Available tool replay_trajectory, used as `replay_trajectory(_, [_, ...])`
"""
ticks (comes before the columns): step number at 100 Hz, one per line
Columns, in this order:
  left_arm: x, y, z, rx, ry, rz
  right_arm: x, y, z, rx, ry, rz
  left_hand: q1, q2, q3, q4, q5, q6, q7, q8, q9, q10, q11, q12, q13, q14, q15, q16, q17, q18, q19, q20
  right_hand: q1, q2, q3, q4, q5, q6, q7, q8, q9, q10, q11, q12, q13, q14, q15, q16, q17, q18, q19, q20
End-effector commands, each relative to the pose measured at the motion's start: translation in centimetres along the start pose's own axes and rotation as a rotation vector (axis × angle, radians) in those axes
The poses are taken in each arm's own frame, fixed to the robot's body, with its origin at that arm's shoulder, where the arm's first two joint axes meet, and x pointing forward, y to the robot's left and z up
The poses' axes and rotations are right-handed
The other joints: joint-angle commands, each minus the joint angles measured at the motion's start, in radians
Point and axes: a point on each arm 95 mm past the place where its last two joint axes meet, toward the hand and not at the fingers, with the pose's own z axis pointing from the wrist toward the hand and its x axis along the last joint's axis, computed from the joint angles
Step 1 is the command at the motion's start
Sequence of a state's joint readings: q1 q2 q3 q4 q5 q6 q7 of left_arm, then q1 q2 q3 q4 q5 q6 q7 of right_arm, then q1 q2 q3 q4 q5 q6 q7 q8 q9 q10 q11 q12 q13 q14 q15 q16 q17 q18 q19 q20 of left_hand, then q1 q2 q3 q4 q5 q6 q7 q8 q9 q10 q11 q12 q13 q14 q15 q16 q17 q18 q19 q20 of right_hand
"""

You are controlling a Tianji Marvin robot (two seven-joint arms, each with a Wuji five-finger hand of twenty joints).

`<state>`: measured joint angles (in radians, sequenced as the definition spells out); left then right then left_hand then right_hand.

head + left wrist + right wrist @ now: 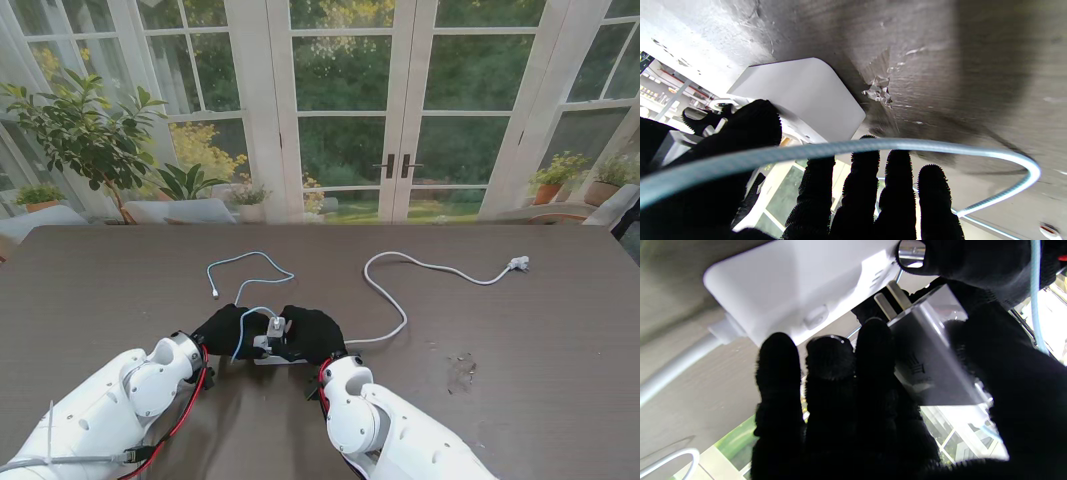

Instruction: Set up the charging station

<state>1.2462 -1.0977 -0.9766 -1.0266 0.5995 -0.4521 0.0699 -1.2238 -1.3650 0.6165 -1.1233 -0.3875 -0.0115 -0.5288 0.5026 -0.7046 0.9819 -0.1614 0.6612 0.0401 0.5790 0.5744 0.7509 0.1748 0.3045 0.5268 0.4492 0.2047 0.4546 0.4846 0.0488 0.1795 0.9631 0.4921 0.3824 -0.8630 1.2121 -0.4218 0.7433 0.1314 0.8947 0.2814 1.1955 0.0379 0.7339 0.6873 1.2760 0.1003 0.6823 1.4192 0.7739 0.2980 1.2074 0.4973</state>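
Both my black-gloved hands meet near the table's middle. My right hand (pixel 873 400) grips the grey charger (pixel 930 370), prongs just short of the white power strip (pixel 800 290). My left hand (pixel 228 328) appears to steady it; its grasp is unclear. Next: align, press in.
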Motion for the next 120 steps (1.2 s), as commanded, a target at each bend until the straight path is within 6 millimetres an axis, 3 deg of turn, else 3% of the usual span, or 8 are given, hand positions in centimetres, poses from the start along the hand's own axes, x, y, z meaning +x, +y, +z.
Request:
replay_trajectory(1, [0.0, 1.0, -0.4, -0.044, -0.003, -0.002, 0.7, -0.3, 0.2, 0.009, 0.016, 0.001, 0.022, 0.031, 0.022, 0.004, 0.050, -0.058, 0.046, 0.007, 0.028, -0.014, 0.002, 0.014, 0.034, 0.000, 0.025, 0.012, -0.004, -0.028, 0.025, 0.008, 0.074, 0.174, 0.163, 0.046, 0.161, -0.358, 0.277, 0.055, 0.023, -0.087, -0.058, -0.020, -0.010, 0.015, -0.053, -0.869, -0.047, 0.025, -0.037, -0.022])
replay_trajectory(41, [0.1, 1.2, -0.7, -0.061, -0.001, -0.007, 0.7, 0.0, 0.9, 0.003, 0.030, -0.063, 0.022, 0.040, 0.002, -0.016, 0.081, -0.061, 0.022, -0.008, 0.048, -0.012, -0.003, 0.014, 0.045, 0.002, 0.025, 0.012, -0.001, -0.025, 0.025, 0.008, 0.074, 0.180, 0.148, 0.052, 0.175, -0.331, 0.263, 0.046, -0.103, -0.052, -0.099, -0.036, -0.132, 0.070, -0.170, -0.894, -0.209, 0.036, -0.139, -0.068])
replay_trajectory(66, [0.1, 1.2, -0.9, -0.065, -0.007, -0.009, 0.5, 0.0, 1.1, 0.014, 0.054, -0.107, 0.026, 0.045, -0.007, -0.025, 0.087, -0.060, 0.014, -0.008, 0.049, -0.008, -0.007, 0.014, 0.043, 0.002, 0.022, 0.012, -0.004, -0.025, 0.022, 0.006, 0.066, 0.186, 0.144, 0.052, 0.180, -0.333, 0.254, 0.050, -0.166, -0.053, -0.112, -0.090, -0.190, 0.067, -0.233, -0.937, -0.278, 0.019, -0.220, -0.114])
replay_trajectory(120, [0.0, 1.3, -1.4, -0.078, -0.010, -0.010, -0.8, 1.0, 1.6, 0.047, 0.114, -0.210, 0.026, 0.048, -0.010, -0.028, 0.097, -0.059, 0.004, -0.008, 0.052, -0.010, -0.008, 0.015, 0.044, 0.004, 0.022, 0.013, -0.004, -0.027, 0.024, 0.007, 0.060, 0.182, 0.149, 0.052, 0.195, -0.318, 0.240, 0.045, -0.186, -0.074, -0.101, -0.111, -0.222, 0.033, -0.250, -0.959, -0.368, -0.042, -0.279, -0.156])
